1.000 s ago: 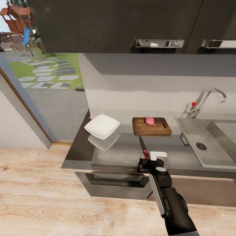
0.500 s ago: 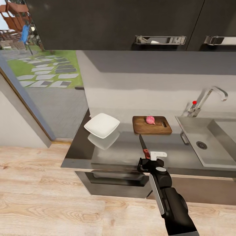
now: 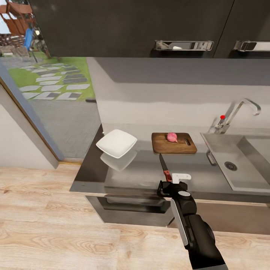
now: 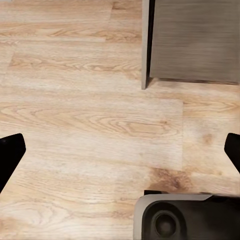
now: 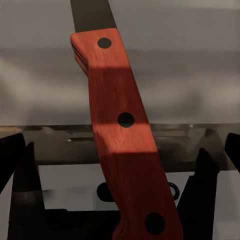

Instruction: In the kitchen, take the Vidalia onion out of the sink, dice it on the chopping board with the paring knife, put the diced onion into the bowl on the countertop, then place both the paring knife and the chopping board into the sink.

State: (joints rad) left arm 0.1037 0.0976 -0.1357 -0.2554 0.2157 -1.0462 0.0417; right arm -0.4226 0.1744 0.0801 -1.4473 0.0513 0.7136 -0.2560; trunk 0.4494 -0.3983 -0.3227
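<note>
One glossy dark grey countertop (image 3: 142, 170) is seen over dark cabinets, and it serves as the landmark here. At its right end one rectangular stainless steel sink (image 3: 240, 159) with a round drain is set, with one curved chrome tap (image 3: 240, 110) bearing a red knob behind it. Towards the rear middle of the countertop, just left of the sink, one dark brown wooden chopping board (image 3: 180, 147) with a slot handle is laid flat. At the countertop's left end one shallow white square bowl (image 3: 116, 143) is placed, well apart from the board. One small pinkish-red Vidalia onion (image 3: 172, 137) is rested on the chopping board.

Near the countertop's front edge, one paring knife (image 3: 163, 167) with a dark pointed blade and a red-orange riveted handle lies between the right gripper's open fingers, blade pointed towards the board. The left gripper (image 4: 120, 150) is held with its two dark fingers spread wide, nothing between them, over one light wooden floor (image 4: 90, 125).
</note>
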